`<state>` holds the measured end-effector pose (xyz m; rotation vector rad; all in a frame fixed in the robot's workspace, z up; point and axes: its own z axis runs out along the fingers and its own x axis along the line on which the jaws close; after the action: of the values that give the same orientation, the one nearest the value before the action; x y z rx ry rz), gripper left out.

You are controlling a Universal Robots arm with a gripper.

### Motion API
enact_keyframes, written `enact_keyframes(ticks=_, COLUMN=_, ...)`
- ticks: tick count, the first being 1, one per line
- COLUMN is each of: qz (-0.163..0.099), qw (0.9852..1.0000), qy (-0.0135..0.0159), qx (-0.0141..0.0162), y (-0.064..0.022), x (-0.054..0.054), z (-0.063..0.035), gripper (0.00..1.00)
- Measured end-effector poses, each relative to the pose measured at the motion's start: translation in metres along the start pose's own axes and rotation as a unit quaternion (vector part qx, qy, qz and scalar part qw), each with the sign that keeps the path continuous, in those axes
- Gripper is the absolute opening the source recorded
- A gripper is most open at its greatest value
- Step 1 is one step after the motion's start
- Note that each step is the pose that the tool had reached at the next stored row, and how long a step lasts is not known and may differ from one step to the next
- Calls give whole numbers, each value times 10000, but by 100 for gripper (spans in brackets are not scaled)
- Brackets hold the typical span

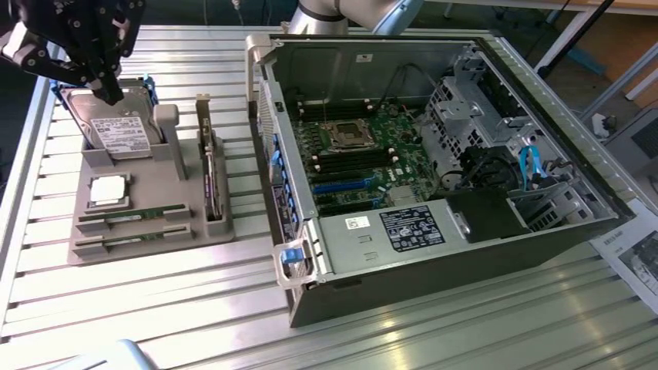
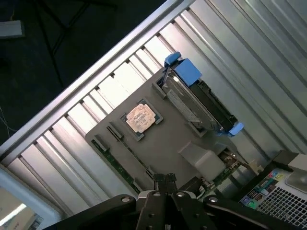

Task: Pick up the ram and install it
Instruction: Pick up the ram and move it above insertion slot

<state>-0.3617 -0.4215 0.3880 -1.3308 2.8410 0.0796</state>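
Observation:
Two ram sticks lie in slots at the front of the grey fixture (image 1: 154, 193): one ram (image 1: 134, 218) and a second ram (image 1: 132, 245) just in front of it. In the wrist view a ram (image 2: 115, 164) shows as a thin green strip along the fixture's edge. My gripper (image 1: 106, 95) hangs shut and empty above the hard drive (image 1: 119, 131), at the fixture's far end from the sticks. In the wrist view the gripper (image 2: 165, 180) has its fingers pressed together with nothing between them.
The fixture also carries a silver processor chip (image 1: 109, 190) and an upright expansion card (image 1: 211, 177). At the exterior view's right stands the open computer case (image 1: 514, 231), with the motherboard (image 1: 360, 154) inside. The slatted metal table (image 1: 154, 308) has a raised rim.

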Motion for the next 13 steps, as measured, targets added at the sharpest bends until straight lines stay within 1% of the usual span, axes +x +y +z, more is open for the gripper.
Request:
enact_keyframes(ticks=2, qz=-265, qw=9996, qy=12, qx=-7, y=0, x=0, z=2, gripper=10)
enact_keyframes(ticks=4, qz=-436, qw=9990, qy=20, qx=-11, y=0, x=0, z=3, gripper=10)
enact_keyframes(ticks=8, qz=-788, qw=9969, qy=35, qx=-20, y=0, x=0, z=5, gripper=10)
enact_keyframes(ticks=10, qz=-983, qw=9951, qy=44, qx=-24, y=0, x=0, z=6, gripper=10)
enact_keyframes(ticks=11, qz=-1128, qw=9936, qy=50, qx=-28, y=0, x=0, z=6, gripper=10)
enact_keyframes(ticks=12, qz=-1210, qw=9926, qy=54, qx=-30, y=0, x=0, z=7, gripper=10)
enact_keyframes(ticks=13, qz=-1324, qw=9912, qy=59, qx=-33, y=0, x=0, z=7, gripper=10)
